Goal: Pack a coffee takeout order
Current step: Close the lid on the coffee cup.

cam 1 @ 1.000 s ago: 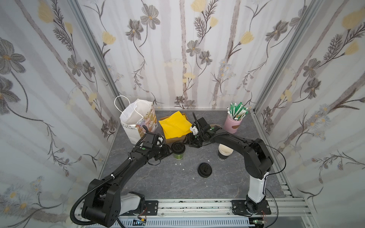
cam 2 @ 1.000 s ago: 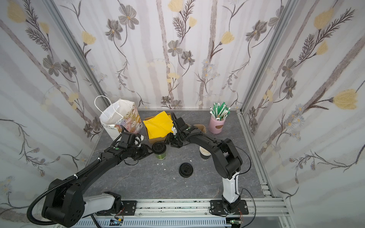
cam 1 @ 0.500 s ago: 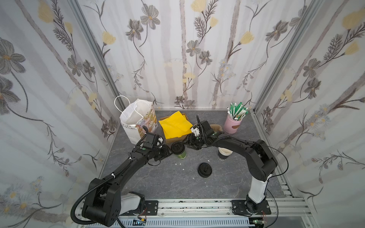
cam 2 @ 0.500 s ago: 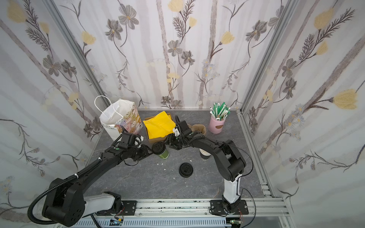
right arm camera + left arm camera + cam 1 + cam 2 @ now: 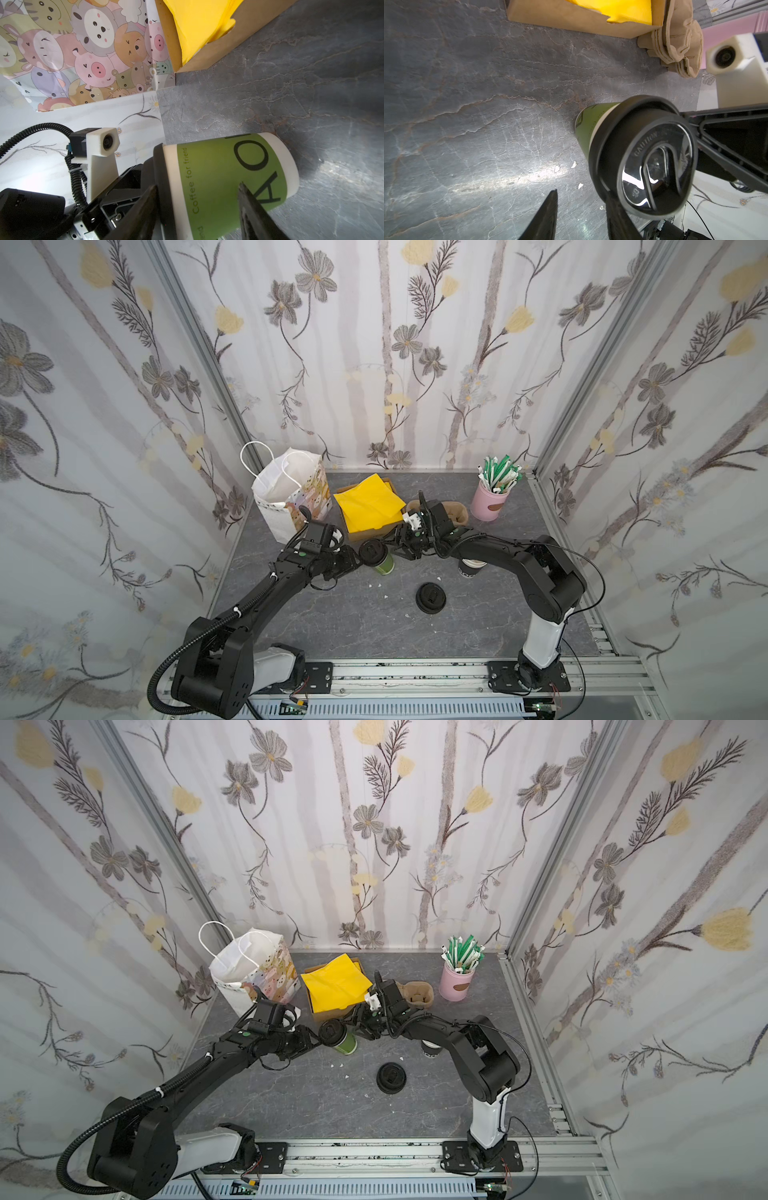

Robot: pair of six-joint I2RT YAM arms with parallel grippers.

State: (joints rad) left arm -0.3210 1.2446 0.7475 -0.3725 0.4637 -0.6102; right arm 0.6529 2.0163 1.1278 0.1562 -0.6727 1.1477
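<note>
Clock directions are read in the top views from the green cup, with 12 toward the back wall.

- A paper bag point(image 5: 291, 493) with cartoon animals on its side stands open at 10 o'clock, near the left wall.
- The left gripper point(image 5: 355, 562) reaches in from 9 o'clock. In the left wrist view its two fingers point(image 5: 546, 214) stand apart with bare table point(image 5: 353, 626) between them. It holds nothing, and one fingertip meets the rim of the cup's lid.
- The cup point(image 5: 383, 565) is near the middle of the table, between the two grippers. It is tilted, its base on the table and its top leaning toward 10 o'clock.
- The black lid point(image 5: 371, 551) sits on the cup.
- The yellow napkin point(image 5: 368, 502) lies in a brown box point(image 5: 363, 536) at 12 o'clock, just behind the cup.
- The right gripper point(image 5: 397, 547) comes in from 2 o'clock. In the right wrist view its fingers point(image 5: 255, 214) stand wide, one by the lid and one across the green wall. I cannot tell whether they press on the cup.
- A loose lid point(image 5: 431, 597) lies flat at 4 o'clock, apart from the cup.
- A brown cardboard holder point(image 5: 453, 512) lies at 1 o'clock, behind the right gripper.
- Stacked black cups point(image 5: 468, 570) stand at 3 o'clock, partly hidden under the right arm.
- A pink pot point(image 5: 489, 506) of wrapped straws point(image 5: 498, 472) stands at 2 o'clock, by the back right corner.
</note>
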